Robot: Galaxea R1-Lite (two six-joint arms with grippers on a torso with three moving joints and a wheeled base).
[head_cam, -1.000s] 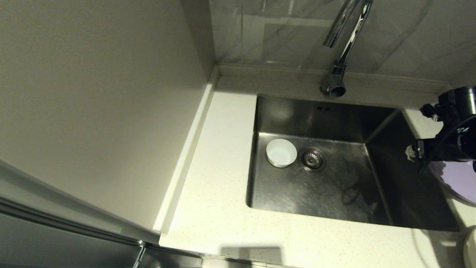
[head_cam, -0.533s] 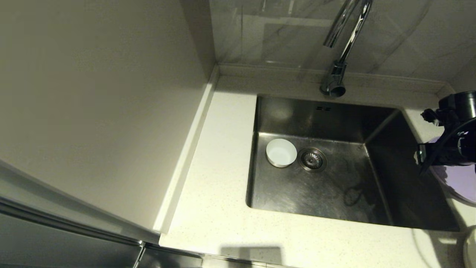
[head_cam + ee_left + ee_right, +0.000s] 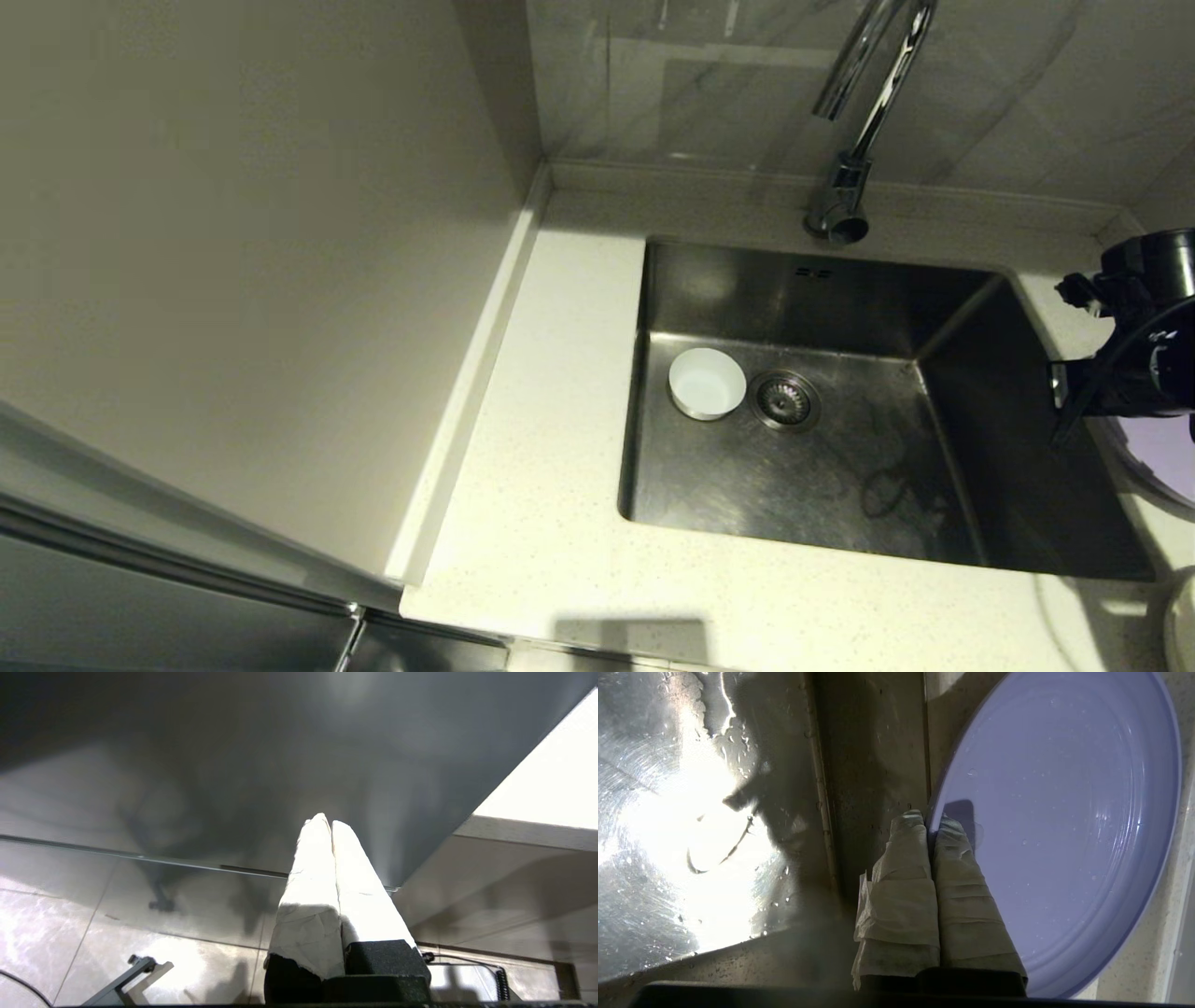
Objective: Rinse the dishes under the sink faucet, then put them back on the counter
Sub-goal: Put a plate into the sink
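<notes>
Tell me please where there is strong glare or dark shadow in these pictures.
Right wrist view: harsh glare burns out the wet sink floor, and the right gripper casts a small shadow on the purple plate. Left wrist view: the white surface at the top right is overexposed. Head view: the sink's right wall lies in deep shadow.

A: What's the sink [image 3: 747,476] made of?

B: Metal, brushed, w/ fine scratches. Bit shiny, wet drops on it. The faucet [image 3: 845,201] is shinier metal, like a mirror.

A: And the plate [image 3: 1064,826]?

B: Purple, smooth, glossy, w/ ring lines. Looks like plastic, can't tell for sure.

A: Your fingers [image 3: 957,877]?

B: Wrapped in white papery tape, crinkly & matt. Same on my left ones [image 3: 322,868].

A: The counter [image 3: 551,439]?

B: Pale stone look, tiny specks, smooth. The bowl [image 3: 707,383] is plain white & smooth.
</notes>
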